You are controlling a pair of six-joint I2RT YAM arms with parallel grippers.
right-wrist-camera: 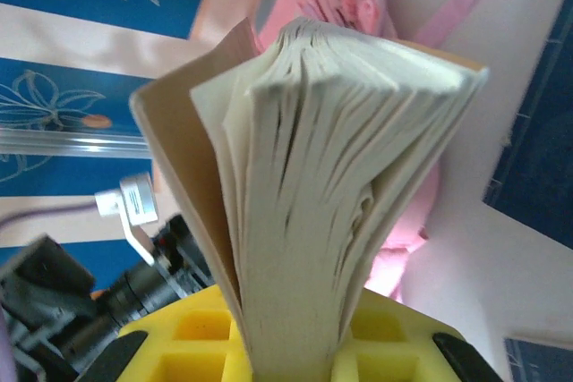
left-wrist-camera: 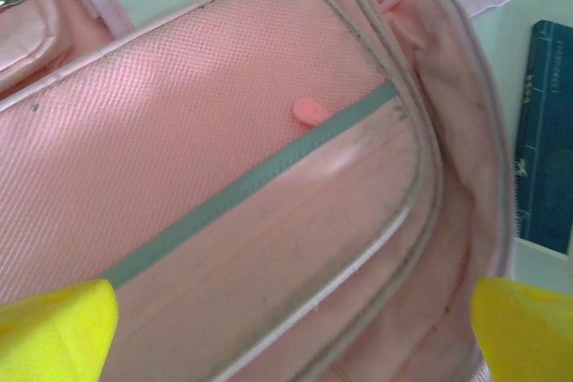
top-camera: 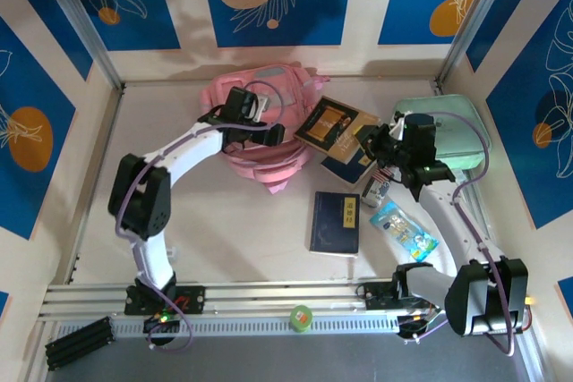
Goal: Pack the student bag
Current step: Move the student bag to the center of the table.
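1. The left arm is covering the middle of the student bag.
2. Yellow fingers of the left gripper are running off the bottom edge — the dark blue book off the right.
3. The fanned book is blurring up close.
4. The right arm is hiding part of the mint case.

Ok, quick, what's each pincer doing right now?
Left pincer: open, empty, over the student bag.
Right pincer: closed on the brown book.
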